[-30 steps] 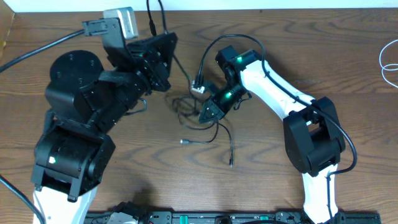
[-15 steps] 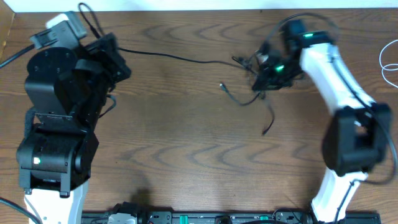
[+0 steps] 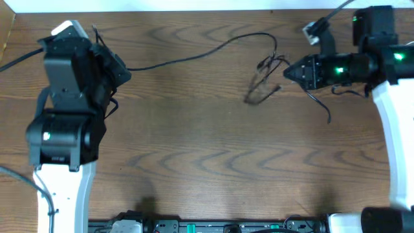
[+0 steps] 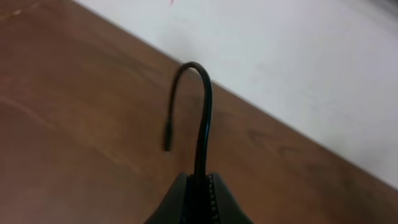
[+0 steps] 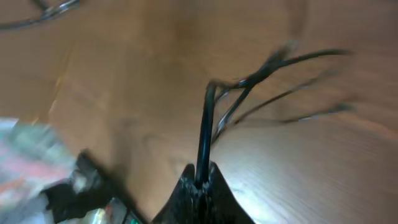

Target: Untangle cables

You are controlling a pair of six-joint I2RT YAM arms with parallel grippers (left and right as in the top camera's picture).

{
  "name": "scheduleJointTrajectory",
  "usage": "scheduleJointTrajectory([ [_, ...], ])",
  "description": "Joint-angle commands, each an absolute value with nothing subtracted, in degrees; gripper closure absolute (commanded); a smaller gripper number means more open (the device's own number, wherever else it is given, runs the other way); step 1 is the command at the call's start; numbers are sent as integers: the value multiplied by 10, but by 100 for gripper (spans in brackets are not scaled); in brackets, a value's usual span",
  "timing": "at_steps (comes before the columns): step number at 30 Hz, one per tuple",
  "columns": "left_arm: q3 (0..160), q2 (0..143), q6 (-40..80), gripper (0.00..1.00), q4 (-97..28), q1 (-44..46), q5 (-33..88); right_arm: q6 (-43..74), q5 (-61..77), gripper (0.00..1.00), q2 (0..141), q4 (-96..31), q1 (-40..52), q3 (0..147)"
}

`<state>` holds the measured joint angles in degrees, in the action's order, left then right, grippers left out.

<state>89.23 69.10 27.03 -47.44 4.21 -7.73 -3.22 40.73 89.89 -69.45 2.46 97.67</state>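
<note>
While the two arms sit well apart over the wooden tabletop (image 3: 194, 162), the left claw (image 4: 200, 179) is clamped shut on the black cable (image 3: 194, 57), whose short plug end curls up past the claw's tips. The cable runs across the far part of the tabletop to a loose, blurred knot of strands (image 3: 262, 81) just beside the right claw (image 3: 289, 72), which is also pinched closed on black cable.

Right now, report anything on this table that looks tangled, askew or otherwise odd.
The black cable runs from the left gripper across the table toward the right gripper. A snarl of loops sits bunched just beside the right gripper, so the untangling is not yet done. Nothing looks damaged or spilled.
</note>
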Motion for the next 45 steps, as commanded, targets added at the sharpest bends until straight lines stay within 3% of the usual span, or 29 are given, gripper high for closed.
scheduleJointTrajectory([
  [1, 894, 705, 269, 92, -484, 39, -102, 96, 217, 99, 856, -689, 3, 976],
  [7, 894, 707, 269, 92, -488, 39, -111, 211, -8, 99, 834, -696, -4, 976],
  [23, 894, 707, 293, 92, -604, 39, -65, 185, 26, 98, 925, -696, -3, 976],
  [24, 894, 707, 293, 92, -611, 39, -64, 185, 27, 94, 935, -696, -3, 976],
  [27, 894, 707, 292, 92, -629, 39, -62, 181, 37, 48, 970, -695, -3, 976],
  [30, 894, 707, 290, 93, -631, 39, -51, 158, 69, 35, 1005, -690, -3, 976],
  [41, 894, 707, 266, 93, -558, 39, 13, -70, 345, 28, 1061, -671, 0, 976],
  [45, 894, 707, 266, 93, -547, 39, 13, -86, 355, 27, 1061, -688, 16, 975],
])
